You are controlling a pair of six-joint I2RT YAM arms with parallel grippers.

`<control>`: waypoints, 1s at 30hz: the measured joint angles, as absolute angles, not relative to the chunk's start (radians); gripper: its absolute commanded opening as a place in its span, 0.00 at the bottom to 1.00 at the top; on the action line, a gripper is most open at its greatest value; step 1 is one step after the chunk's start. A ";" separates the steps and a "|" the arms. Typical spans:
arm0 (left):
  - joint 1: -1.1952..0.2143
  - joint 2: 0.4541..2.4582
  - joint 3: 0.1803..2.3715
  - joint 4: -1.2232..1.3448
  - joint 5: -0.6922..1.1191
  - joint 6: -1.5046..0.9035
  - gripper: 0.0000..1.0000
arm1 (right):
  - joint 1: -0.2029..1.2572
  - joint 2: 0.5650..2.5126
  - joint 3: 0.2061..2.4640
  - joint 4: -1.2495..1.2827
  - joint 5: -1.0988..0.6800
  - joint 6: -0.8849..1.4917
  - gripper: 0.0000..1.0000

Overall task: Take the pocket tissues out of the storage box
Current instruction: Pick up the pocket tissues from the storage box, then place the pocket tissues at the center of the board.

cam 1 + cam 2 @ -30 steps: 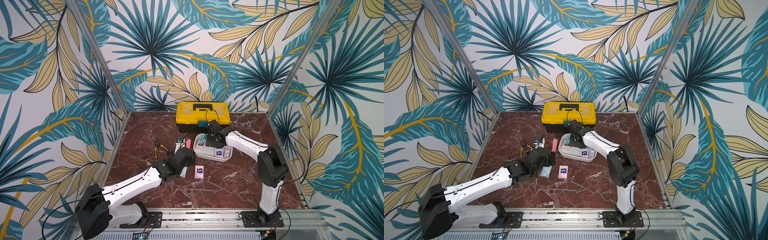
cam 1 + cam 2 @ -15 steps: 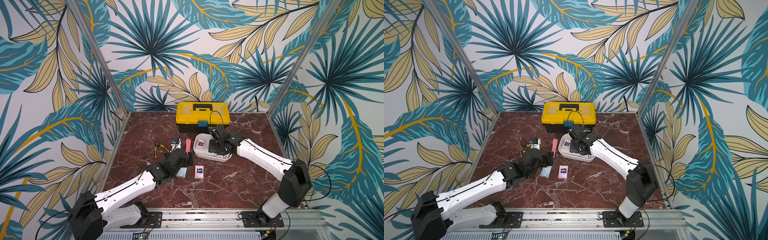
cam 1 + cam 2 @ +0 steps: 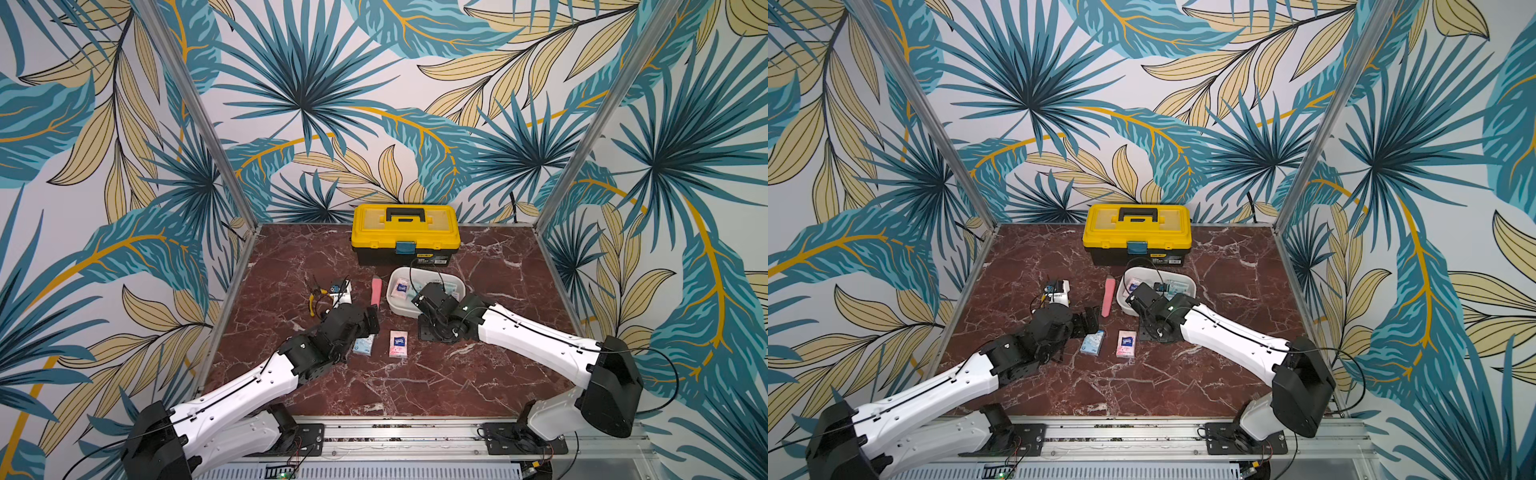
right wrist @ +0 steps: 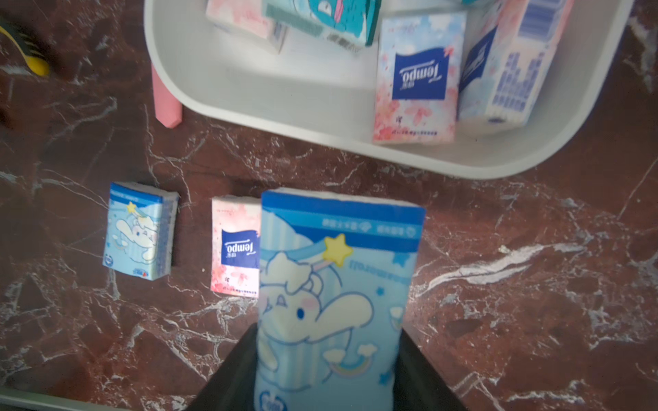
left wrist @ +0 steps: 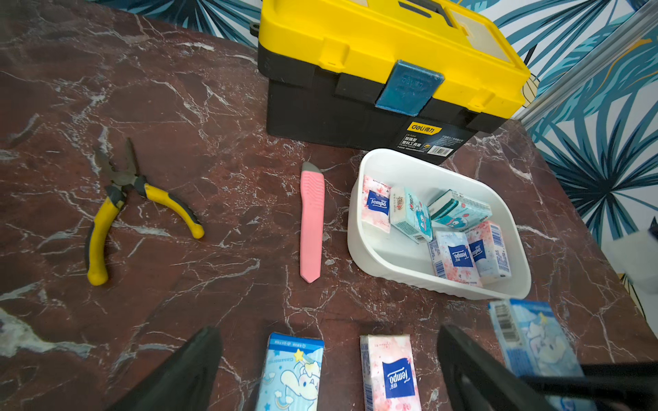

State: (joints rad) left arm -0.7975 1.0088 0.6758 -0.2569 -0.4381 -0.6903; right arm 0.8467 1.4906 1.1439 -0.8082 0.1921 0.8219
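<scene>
Before the toolbox (image 3: 405, 232), the white box (image 5: 438, 284) is holding 5 tissue packs (image 5: 455, 254), while the left claw (image 5: 329, 348) is spreading wide and empty over the table (image 3: 457, 374) and the right claw (image 4: 325, 373) is pinching a blue pack (image 4: 334, 270), seemingly lining it up beside 2 laid-out packs (image 4: 140, 231).

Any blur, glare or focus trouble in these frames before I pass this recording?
Right wrist view: the storage box and the packs in it are clear enough, and the light-blue pack in the right gripper is fairly crisp. Left wrist view: sharp on the toolbox and pliers, that same pack soft at the frame edge. Both top views: even light, no strong glare, the packs small.
</scene>
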 measured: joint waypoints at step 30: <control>-0.797 0.948 0.619 -0.297 -0.448 -0.753 1.00 | 0.865 1.679 1.006 -0.649 0.189 0.836 0.60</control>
State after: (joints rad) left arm -0.7975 0.9478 0.6193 -0.2966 -0.4484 -0.7528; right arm 0.8650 1.6794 1.0061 -0.6495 0.1894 0.8356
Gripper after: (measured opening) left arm 0.998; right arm 0.589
